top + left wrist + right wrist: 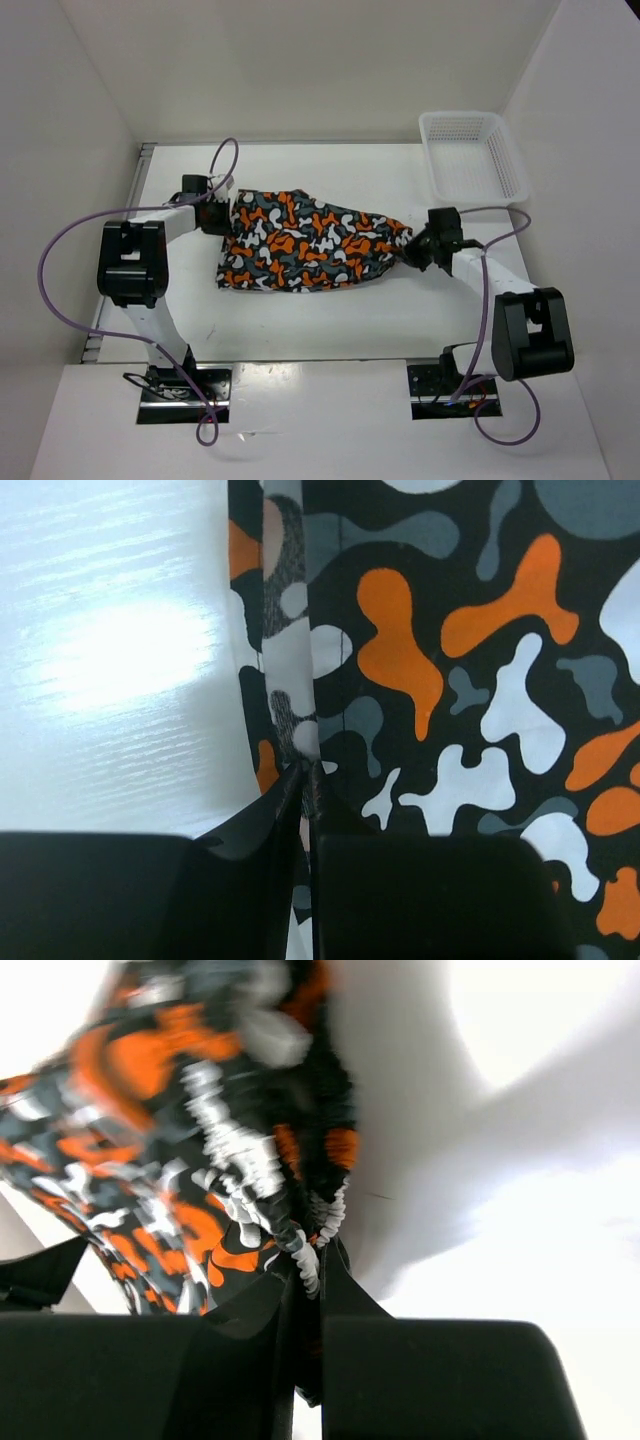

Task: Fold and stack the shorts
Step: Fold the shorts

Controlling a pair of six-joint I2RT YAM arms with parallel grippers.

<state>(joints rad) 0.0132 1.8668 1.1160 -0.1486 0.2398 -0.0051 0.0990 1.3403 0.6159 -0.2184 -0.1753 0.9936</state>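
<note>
The camouflage-print shorts (305,241) lie spread across the middle of the white table, stretched between both arms. My left gripper (222,215) is at their left end, shut on the hemmed edge of the shorts (400,650); in the left wrist view its jaws (307,775) pinch the hem with almost no gap. My right gripper (412,250) is at the right end, shut on the gathered elastic waistband of the shorts (200,1140), which bunches between its jaws (312,1270) and lifts off the table.
A white mesh basket (472,155) stands at the back right of the table (330,320), just behind the right arm. White walls close in the left, back and right sides.
</note>
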